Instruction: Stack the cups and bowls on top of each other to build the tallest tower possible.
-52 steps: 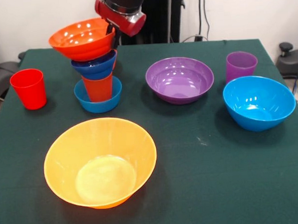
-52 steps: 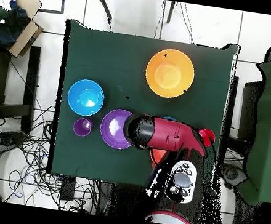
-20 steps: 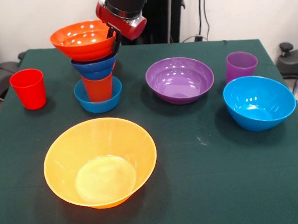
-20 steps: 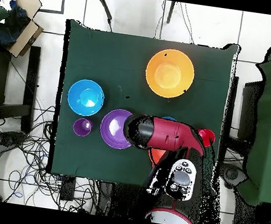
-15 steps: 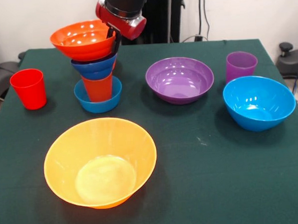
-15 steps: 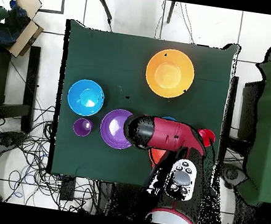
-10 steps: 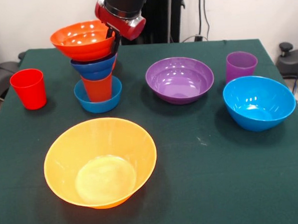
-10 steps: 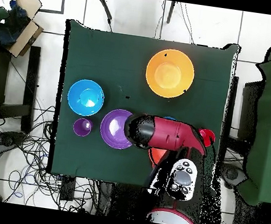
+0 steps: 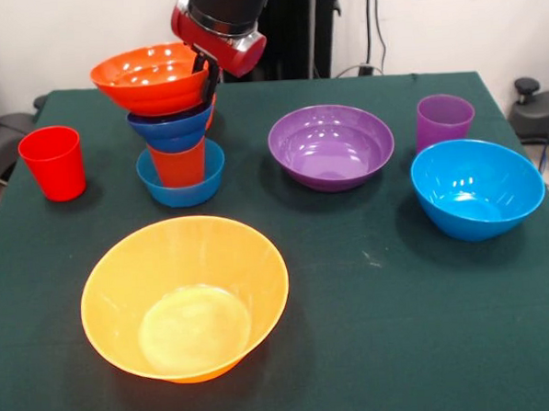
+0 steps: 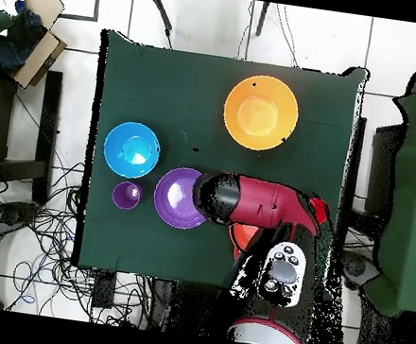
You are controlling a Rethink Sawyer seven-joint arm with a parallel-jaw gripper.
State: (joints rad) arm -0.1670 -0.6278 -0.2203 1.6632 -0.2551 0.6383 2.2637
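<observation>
jaws pinch the red-orange bowl [image 9: 151, 77] rim atop the stack
open bench [image 9: 401, 328] lies beside the yellow-orange bowl [image 9: 184, 298].

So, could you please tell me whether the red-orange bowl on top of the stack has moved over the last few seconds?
Yes. In the front view the red-orange bowl has moved slightly lower.
</observation>
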